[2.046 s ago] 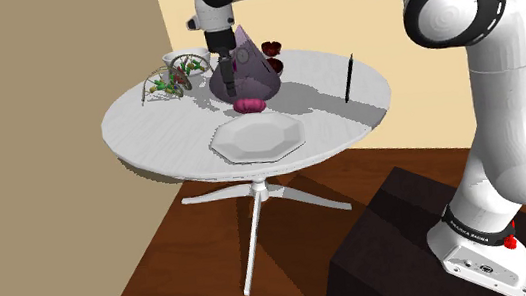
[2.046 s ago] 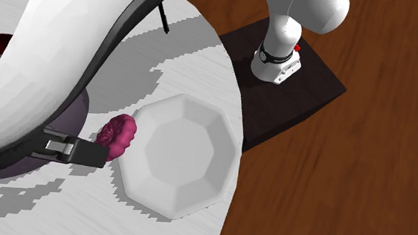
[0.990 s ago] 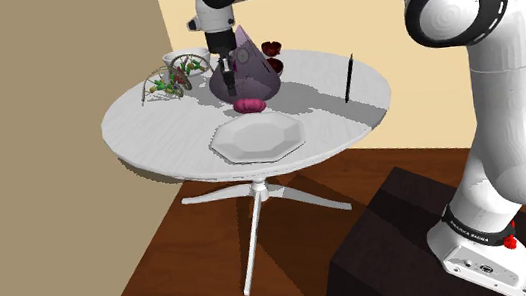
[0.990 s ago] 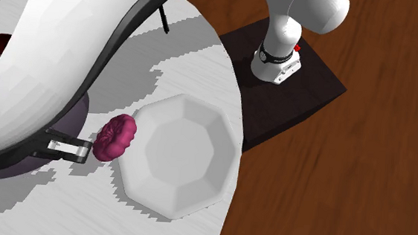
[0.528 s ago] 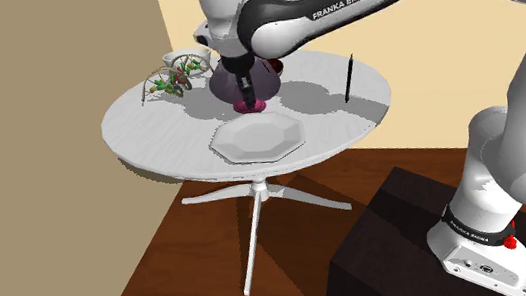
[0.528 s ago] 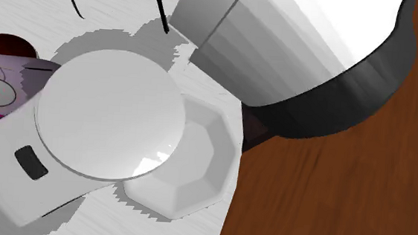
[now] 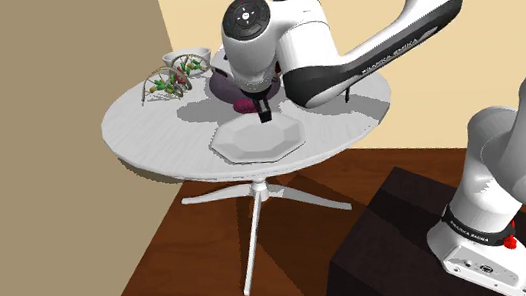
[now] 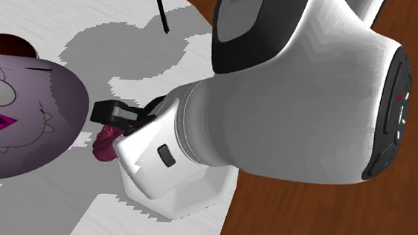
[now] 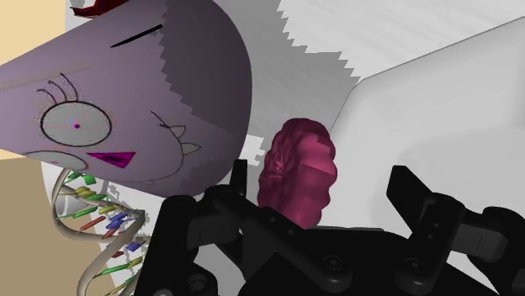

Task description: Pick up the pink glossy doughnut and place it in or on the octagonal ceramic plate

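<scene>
**Shoulder view.** The white arm bends low over the round white table (image 7: 148,129). Its all-black two-finger gripper (image 7: 262,112) points down near the far rim of the white octagonal plate (image 7: 258,140). The dark pink, lumpy, glossy doughnut (image 7: 242,105) lies on the table just beyond that rim. It sits between the plate and a purple cone-shaped figure with a cartoon face (image 7: 219,81), just to this view's left of the fingers.

**Second exterior view.** The hand's white body covers most of the plate. The doughnut (image 8: 104,145) peeks out beside the hand, between the purple figure and the plate. Whether it touches the plate's rim I cannot tell.

**Wrist view.** The fingers (image 9: 223,202) stand wide apart and hold nothing. The doughnut (image 9: 299,172) sits between them, nearer the finger on the purple figure's side, and neither finger seems to touch it. Its long axis runs away from the hand, crosswise to the line joining the fingertips, so closing would take it across its narrow width.

**Judgement.** The step in hand looks like the final lining-up before the grasp. The doughnut is off centre, so a small shift toward the purple figure should square it between the fingers. That figure stands close, so the nearer finger could nudge it. The plate lies just on the doughnut's other side, so the carry should be short
</scene>
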### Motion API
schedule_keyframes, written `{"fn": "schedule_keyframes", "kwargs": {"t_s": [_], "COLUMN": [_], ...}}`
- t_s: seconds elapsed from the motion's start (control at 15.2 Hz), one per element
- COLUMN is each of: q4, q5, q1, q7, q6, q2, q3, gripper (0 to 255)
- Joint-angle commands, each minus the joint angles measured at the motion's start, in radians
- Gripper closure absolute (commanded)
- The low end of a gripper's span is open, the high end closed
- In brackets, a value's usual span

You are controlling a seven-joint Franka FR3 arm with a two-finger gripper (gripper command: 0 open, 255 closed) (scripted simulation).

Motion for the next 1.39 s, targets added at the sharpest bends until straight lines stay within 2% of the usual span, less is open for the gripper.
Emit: {"fn": "schedule_keyframes", "kwargs": {"t_s": [0.0,0.59,0.66,1.32], "q4": [-0.009,-0.011,-0.011,-0.003], "q5": [-0.013,-0.017,-0.017,-0.012], "q1": [-0.008,-0.01,-0.01,-0.01], "q7": [0.007,0.008,0.008,-0.002], "q6": [0.023,0.03,0.03,0.022], "q2": [0.01,0.013,0.013,0.009], "q3": [-0.008,-0.011,-0.011,-0.011], "gripper": [0,0,255,255]}}
